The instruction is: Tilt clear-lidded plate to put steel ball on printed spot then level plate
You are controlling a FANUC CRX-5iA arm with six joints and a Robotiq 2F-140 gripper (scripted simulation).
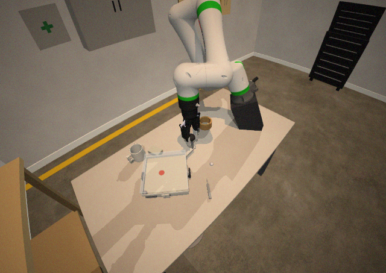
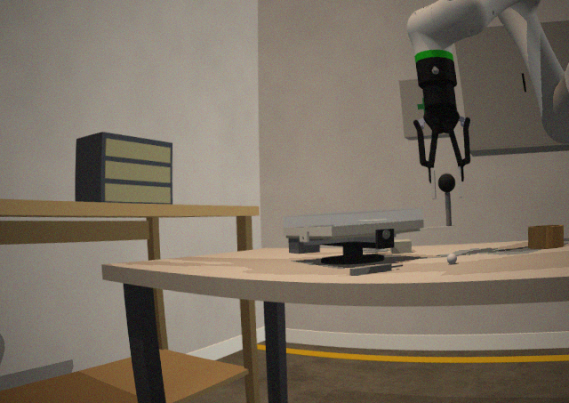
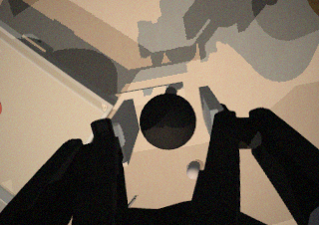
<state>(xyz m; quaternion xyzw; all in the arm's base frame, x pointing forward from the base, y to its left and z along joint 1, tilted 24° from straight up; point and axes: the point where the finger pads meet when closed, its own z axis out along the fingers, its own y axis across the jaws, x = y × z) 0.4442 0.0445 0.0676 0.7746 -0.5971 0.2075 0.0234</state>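
The clear-lidded plate (image 1: 174, 179) (image 2: 354, 221) (image 3: 40, 106) sits about level on a black pedestal in the middle of the table. Its red printed spot (image 1: 161, 172) lies left of centre. I cannot make out the steel ball under the lid. A thin post with a black round knob (image 1: 192, 137) (image 2: 446, 183) (image 3: 167, 120) rises from the plate's far right corner. My gripper (image 1: 189, 135) (image 2: 445, 178) (image 3: 168, 109) points straight down over the knob. Its fingers are open, one on each side of the knob's top, with a gap on both sides.
A small white ball (image 1: 211, 163) (image 2: 452, 259) (image 3: 193, 171) lies loose on the table right of the plate. A grey mug (image 1: 137, 152) stands at the plate's far left corner. A brown ring (image 1: 205, 121) (image 2: 545, 236) stands behind the gripper, and a thin grey tool (image 1: 208, 189) lies at the front right.
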